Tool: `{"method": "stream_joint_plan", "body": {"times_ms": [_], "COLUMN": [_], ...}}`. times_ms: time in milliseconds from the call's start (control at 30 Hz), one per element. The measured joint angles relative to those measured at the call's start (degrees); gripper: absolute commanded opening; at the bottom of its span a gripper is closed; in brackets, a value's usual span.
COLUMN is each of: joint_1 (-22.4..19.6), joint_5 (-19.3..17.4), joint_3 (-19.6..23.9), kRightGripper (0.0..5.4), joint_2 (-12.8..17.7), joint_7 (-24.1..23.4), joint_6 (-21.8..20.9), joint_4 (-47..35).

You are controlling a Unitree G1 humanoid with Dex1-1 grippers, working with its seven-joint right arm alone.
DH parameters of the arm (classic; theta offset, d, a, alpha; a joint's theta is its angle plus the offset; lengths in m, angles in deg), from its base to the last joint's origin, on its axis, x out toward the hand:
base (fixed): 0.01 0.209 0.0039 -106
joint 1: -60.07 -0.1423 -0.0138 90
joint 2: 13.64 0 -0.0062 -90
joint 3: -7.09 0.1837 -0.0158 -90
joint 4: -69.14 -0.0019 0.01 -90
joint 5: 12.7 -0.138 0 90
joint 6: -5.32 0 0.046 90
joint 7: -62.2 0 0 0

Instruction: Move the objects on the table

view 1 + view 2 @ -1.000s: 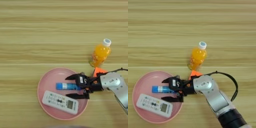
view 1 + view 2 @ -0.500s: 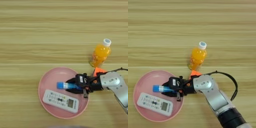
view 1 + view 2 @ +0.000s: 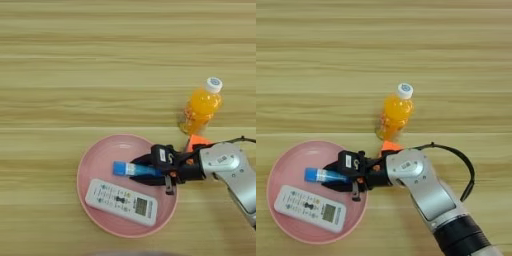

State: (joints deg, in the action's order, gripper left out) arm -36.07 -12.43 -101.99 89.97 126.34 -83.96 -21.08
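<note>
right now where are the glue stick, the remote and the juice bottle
glue stick (image 3: 121,168), left eye view, its exposed blue end
remote (image 3: 121,201), left eye view, middle of its face
juice bottle (image 3: 394,114), right eye view, orange body

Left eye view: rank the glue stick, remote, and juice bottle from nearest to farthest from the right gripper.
1. Blue glue stick, between the fingers of the right gripper, over the pink plate.
2. White remote, just below, on the plate.
3. Juice bottle, up right on the table.

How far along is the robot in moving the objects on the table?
Done: nothing clearly. In hand: the end effector is closed on the blue glue stick over the pink plate. Left: the remote on the plate, the juice bottle and the orange cube.
</note>
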Motion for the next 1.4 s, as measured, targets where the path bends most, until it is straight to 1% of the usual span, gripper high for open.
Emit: {"method": "stream_joint_plan", "body": {"times_ms": [33,167,233,333,400,433,500,567,700,800,867,933,1100,1167,1267,1300,1400], "joint_1": [0.0,-0.2,-0.4,-0.5,-0.6,-0.6,-0.4,-0.3,0.8,2.7,3.5,3.5,3.0,2.6,2.0,1.8,1.4], "joint_5": [-0.3,-3.6,-5.5,-10.0,-12.2,-12.8,-14.9,-15.5,-17.5,-18.7,-18.8,-18.5,-17.5,-17.0,-14.7,-13.1,-10.0], "joint_3": [0.4,3.1,5.1,10.2,13.6,14.5,17.8,20.5,26.2,30.3,32.7,33.4,33.5,33.1,32.0,30.9,28.7], "kRightGripper": [1.42,1.42,1.42,1.42,1.42,1.42,1.42,1.42,1.42,1.42,1.42,1.42,1.42,1.42,1.42,1.42,1.42], "joint_2": [-0.2,-0.7,-0.7,0.0,1.6,2.0,3.1,4.4,6.9,9.3,11.1,12.1,13.0,13.0,13.0,13.0,12.8], "joint_7": [0.0,-0.2,-0.5,-1.0,-1.1,-1.1,-1.1,-1.1,-0.6,2.2,4.0,5.0,7.6,7.7,7.6,7.5,6.8], "joint_6": [0.1,1.7,3.2,5.7,6.8,7.2,8.0,8.5,8.3,6.3,4.4,2.5,-1.6,-3.0,-5.4,-6.8,-9.6], "joint_4": [-0.2,-2.7,-4.4,-8.1,-10.3,-10.9,-12.0,-12.2,-10.1,-6.6,-2.7,1.1,8.4,11.3,14.9,16.9,21.4]}}
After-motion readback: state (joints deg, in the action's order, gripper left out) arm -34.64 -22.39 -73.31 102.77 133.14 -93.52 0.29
